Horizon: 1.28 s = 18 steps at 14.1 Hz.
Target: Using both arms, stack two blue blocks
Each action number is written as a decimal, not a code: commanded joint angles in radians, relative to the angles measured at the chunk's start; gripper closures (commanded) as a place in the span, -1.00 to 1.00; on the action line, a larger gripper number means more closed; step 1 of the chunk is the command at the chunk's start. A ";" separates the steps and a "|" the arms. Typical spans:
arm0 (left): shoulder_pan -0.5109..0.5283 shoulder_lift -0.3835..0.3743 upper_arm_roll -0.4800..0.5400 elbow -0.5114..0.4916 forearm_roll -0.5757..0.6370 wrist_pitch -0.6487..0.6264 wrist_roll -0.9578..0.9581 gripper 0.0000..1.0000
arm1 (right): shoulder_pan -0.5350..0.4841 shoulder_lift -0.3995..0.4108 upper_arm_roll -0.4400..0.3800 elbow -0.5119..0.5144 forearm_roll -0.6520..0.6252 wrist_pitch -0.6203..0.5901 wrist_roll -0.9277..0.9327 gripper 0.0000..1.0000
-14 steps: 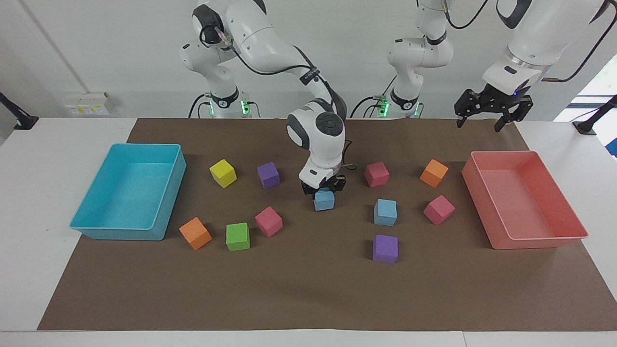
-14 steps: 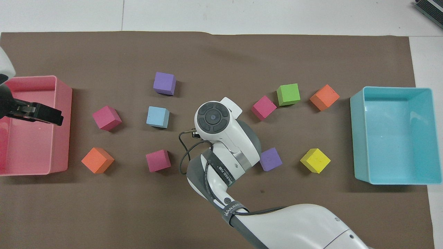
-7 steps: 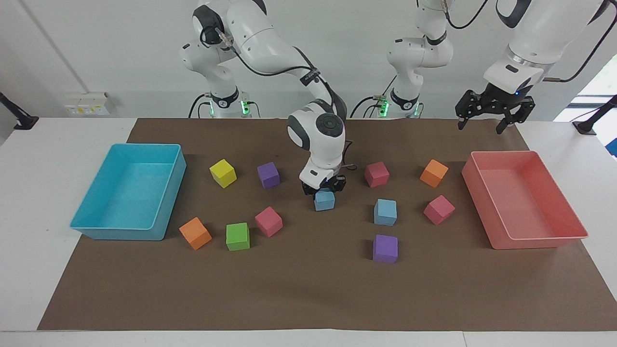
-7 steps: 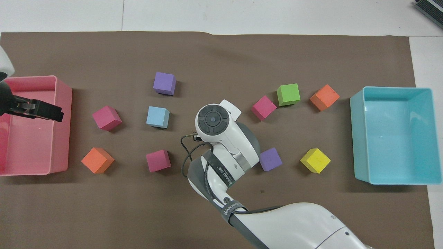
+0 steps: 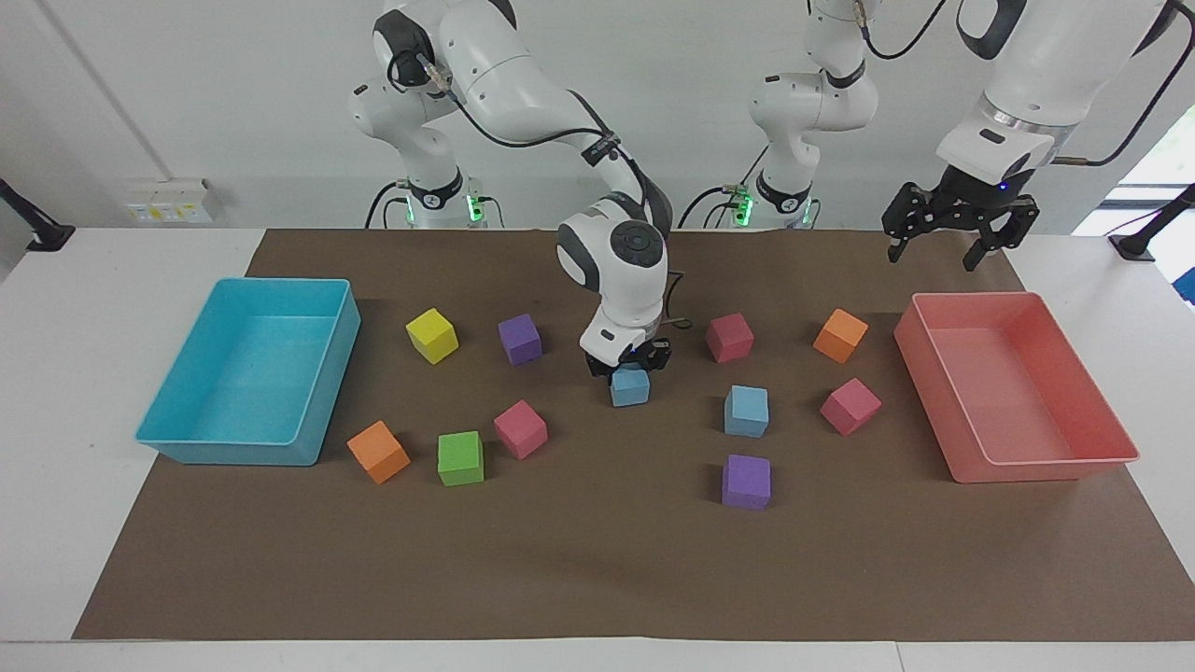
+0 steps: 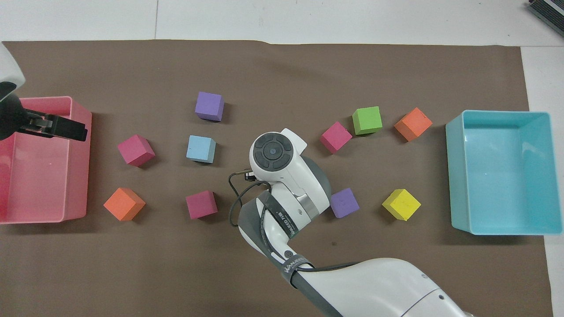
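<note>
My right gripper (image 5: 629, 367) is shut on one blue block (image 5: 630, 386) and holds it just above the middle of the brown mat. In the overhead view the right arm's wrist (image 6: 272, 152) hides that block and the gripper. The second blue block (image 5: 747, 411) sits on the mat toward the left arm's end, beside the held one, and also shows in the overhead view (image 6: 201, 149). My left gripper (image 5: 954, 245) is open and empty, up in the air over the pink tray (image 5: 1066, 461).
A cyan tray (image 5: 154, 425) stands at the right arm's end. Purple (image 5: 746, 482), pink (image 5: 850, 406), orange (image 5: 840, 335), green (image 5: 460, 458) and yellow (image 5: 431, 335) cubes are scattered on the mat around the blue blocks. A second pink cube (image 5: 729, 337) lies close to the right gripper.
My right gripper has stayed almost still with the blue block in it. My left gripper has drifted a little farther out over the pink tray, still open.
</note>
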<state>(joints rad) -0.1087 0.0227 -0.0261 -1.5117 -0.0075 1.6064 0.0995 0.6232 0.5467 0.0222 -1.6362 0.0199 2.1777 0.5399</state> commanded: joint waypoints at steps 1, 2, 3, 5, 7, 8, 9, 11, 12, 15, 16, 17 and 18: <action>-0.028 0.022 0.009 0.008 -0.002 0.038 -0.004 -1.00 | -0.003 -0.004 0.005 -0.014 0.025 0.021 -0.011 0.92; -0.037 0.029 0.009 0.008 -0.002 0.055 -0.006 -1.00 | -0.003 -0.004 0.005 -0.016 0.025 0.021 -0.011 0.92; -0.046 0.046 0.011 0.008 -0.002 0.076 -0.006 -1.00 | -0.003 -0.005 0.005 -0.020 0.025 0.021 -0.011 0.88; -0.051 0.063 0.009 -0.001 -0.002 0.113 -0.006 -1.00 | -0.005 -0.007 0.005 -0.027 0.025 0.021 -0.011 0.78; -0.086 0.059 0.009 -0.050 -0.003 0.141 -0.007 -1.00 | -0.003 -0.007 0.005 -0.027 0.026 0.021 -0.009 0.18; -0.095 0.048 0.008 -0.088 -0.003 0.164 -0.007 -1.00 | -0.003 -0.007 0.005 -0.027 0.026 0.021 -0.009 -0.33; -0.108 0.048 0.009 -0.114 -0.003 0.190 -0.007 -1.00 | -0.003 -0.007 0.004 -0.027 0.025 0.017 -0.009 -0.88; -0.120 0.048 0.008 -0.154 -0.003 0.227 -0.030 -1.00 | -0.005 -0.010 0.004 -0.021 0.015 0.008 -0.009 -1.00; -0.134 0.049 0.008 -0.182 -0.003 0.246 -0.038 -1.00 | -0.007 -0.016 0.004 -0.017 0.015 0.007 -0.011 -1.00; -0.164 0.048 0.009 -0.304 -0.003 0.355 -0.081 -1.00 | -0.032 -0.066 0.004 -0.017 0.025 -0.022 -0.021 -1.00; -0.167 0.049 0.009 -0.329 -0.003 0.389 -0.099 -1.00 | -0.046 -0.082 0.004 -0.017 0.025 -0.035 -0.024 -1.00; -0.172 0.060 0.009 -0.347 -0.003 0.418 -0.107 -1.00 | -0.052 -0.096 0.005 -0.017 0.025 -0.044 -0.024 -1.00; -0.189 0.078 0.009 -0.364 -0.003 0.449 -0.121 -1.00 | -0.054 -0.105 0.004 -0.017 0.025 -0.050 -0.024 -1.00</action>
<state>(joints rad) -0.2646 0.0982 -0.0318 -1.8188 -0.0080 1.9847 0.0122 0.5910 0.4797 0.0165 -1.6392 0.0214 2.1505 0.5400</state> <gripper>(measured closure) 0.000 0.000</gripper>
